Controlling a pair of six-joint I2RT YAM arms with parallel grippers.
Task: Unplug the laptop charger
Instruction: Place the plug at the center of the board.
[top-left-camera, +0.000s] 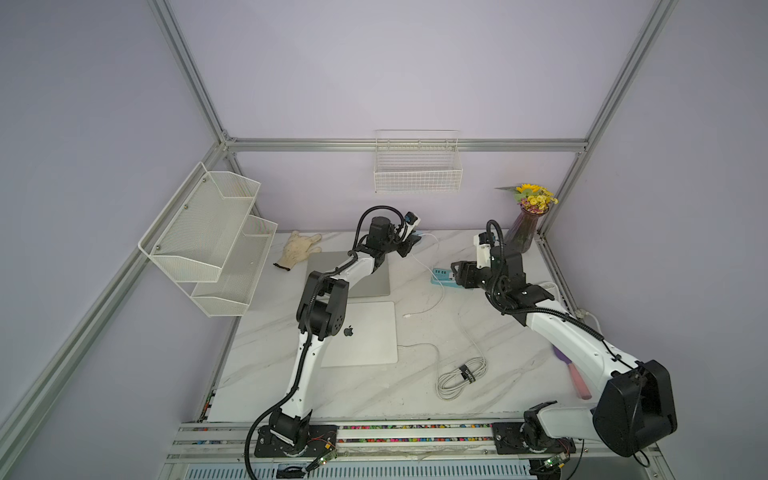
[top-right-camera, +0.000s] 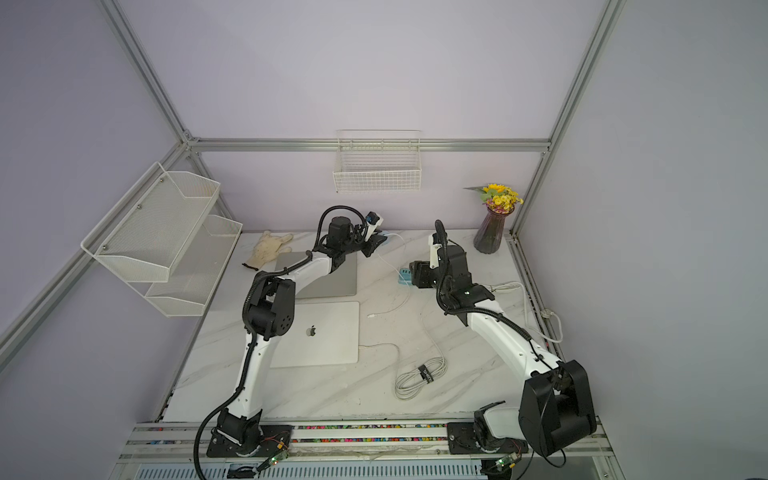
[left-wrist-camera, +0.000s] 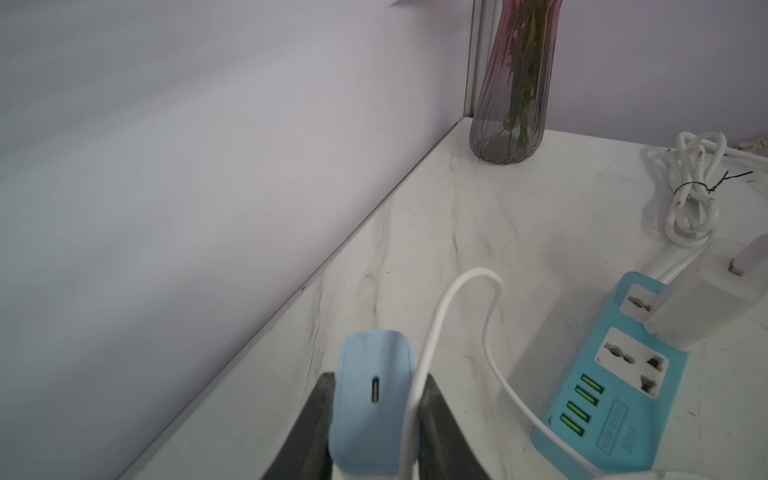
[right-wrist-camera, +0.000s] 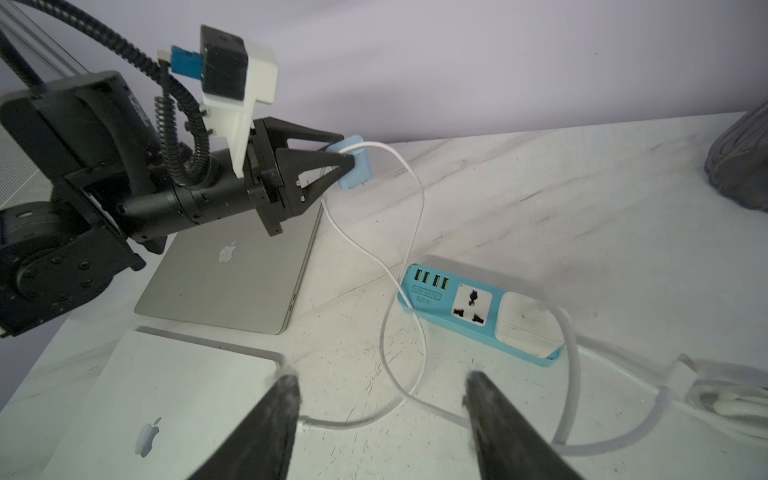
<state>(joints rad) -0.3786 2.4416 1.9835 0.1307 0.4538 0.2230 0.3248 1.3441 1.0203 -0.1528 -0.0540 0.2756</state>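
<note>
Closest to the lens, in the left wrist view: left gripper (left-wrist-camera: 377, 376), closed firmly on the blue charger (left-wrist-camera: 365, 419), with a white cable (left-wrist-camera: 432, 332) pinched along one side of it. USB-C port (left-wrist-camera: 375, 390) on the charger face empty, nothing inserted. Held in the air near the back wall, above the table (left-wrist-camera: 457, 232), apart from the power strip (left-wrist-camera: 615, 419); metal prongs visible and bare in the right wrist view. Middle socket (right-wrist-camera: 472, 307) of the strip vacant.

Judged from this: main step already done, charger out of the strip. Free plug end (top-left-camera: 408, 316) of a thin cable lying loose on the marble in a top view, connected to no laptop.

Right gripper (right-wrist-camera: 382, 377) open, nothing between its fingers, hovering well above the table near the strip.

Remaining, probably: to lower the charger, put it down and release.

Also noted: white adapter (right-wrist-camera: 525, 328) still sitting in the end socket, cord reaching to the white laptop. Cannot tell whether that one belongs to the task too; if yes, half of the work still open.
</note>
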